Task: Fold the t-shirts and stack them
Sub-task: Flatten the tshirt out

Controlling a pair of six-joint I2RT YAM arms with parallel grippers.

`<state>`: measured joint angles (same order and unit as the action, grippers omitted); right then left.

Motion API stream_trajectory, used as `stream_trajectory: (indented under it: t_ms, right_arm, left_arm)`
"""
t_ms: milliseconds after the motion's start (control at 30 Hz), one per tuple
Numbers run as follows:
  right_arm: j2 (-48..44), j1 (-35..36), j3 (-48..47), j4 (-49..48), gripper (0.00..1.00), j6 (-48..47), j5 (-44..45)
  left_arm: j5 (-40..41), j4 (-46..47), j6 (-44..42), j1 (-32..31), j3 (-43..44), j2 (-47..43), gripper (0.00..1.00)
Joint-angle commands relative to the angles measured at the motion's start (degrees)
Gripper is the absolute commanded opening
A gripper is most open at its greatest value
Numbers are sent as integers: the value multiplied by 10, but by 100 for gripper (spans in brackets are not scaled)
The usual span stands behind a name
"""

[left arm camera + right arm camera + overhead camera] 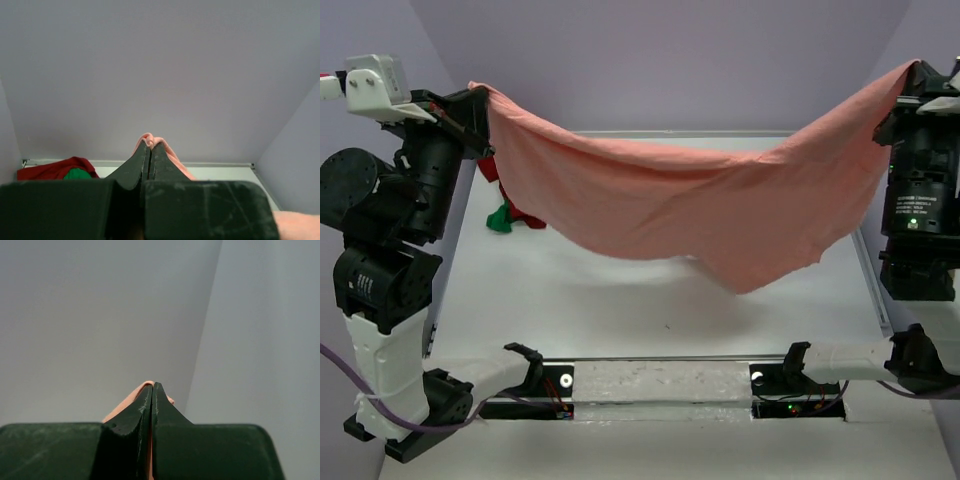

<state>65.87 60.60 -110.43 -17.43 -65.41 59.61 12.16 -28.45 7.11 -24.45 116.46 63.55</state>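
A large salmon-pink t-shirt [680, 200] hangs stretched in the air between both arms, sagging in the middle above the white table [620, 300]. My left gripper [472, 100] is shut on its upper left corner; in the left wrist view the pink cloth [150, 140] bunches out past the fingertips. My right gripper [910, 75] is shut on the upper right corner, with pink cloth [131, 400] peeking beside the closed fingers. A dark red t-shirt [490, 168] and a bright green t-shirt [502, 218] lie crumpled together at the far left of the table, partly hidden behind the hanging shirt.
Grey walls enclose the table at the back and sides. A metal rail [660, 365] with both arm bases runs along the near edge. The red [55, 169] and green [77, 174] cloth also show low in the left wrist view.
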Motion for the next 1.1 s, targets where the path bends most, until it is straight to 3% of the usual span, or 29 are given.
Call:
stream_trajectory:
  t_ms: [0, 300, 433, 633, 800, 933, 967, 1000, 1067]
  right_arm:
    - [33, 57, 23, -144, 0, -133, 30]
    - [115, 82, -35, -169, 0, -158, 1]
    - [124, 82, -55, -131, 0, -121, -15]
    - [146, 82, -76, -155, 0, -175, -13]
    - [146, 75, -94, -136, 0, -148, -28]
    - [142, 3, -65, -78, 0, -63, -55]
    - [141, -26, -66, 35, 0, 53, -70]
    - [139, -87, -63, 77, 0, 110, -87]
    - [146, -140, -59, 165, 0, 221, -154]
  left_arm:
    - [12, -6, 2, -6, -9, 23, 0]
    - [15, 4, -13, -9, 15, 62, 0]
    - [14, 25, -17, -9, 8, 82, 0]
    - [11, 37, -18, -16, 19, 96, 0]
    - [15, 36, -26, -16, 48, 120, 0]
    - [24, 51, -36, -16, 32, 152, 0]
    - [20, 59, -38, -16, 20, 165, 0]
    - [20, 80, -38, -15, 11, 171, 0]
    - [8, 95, -40, -8, 12, 205, 0]
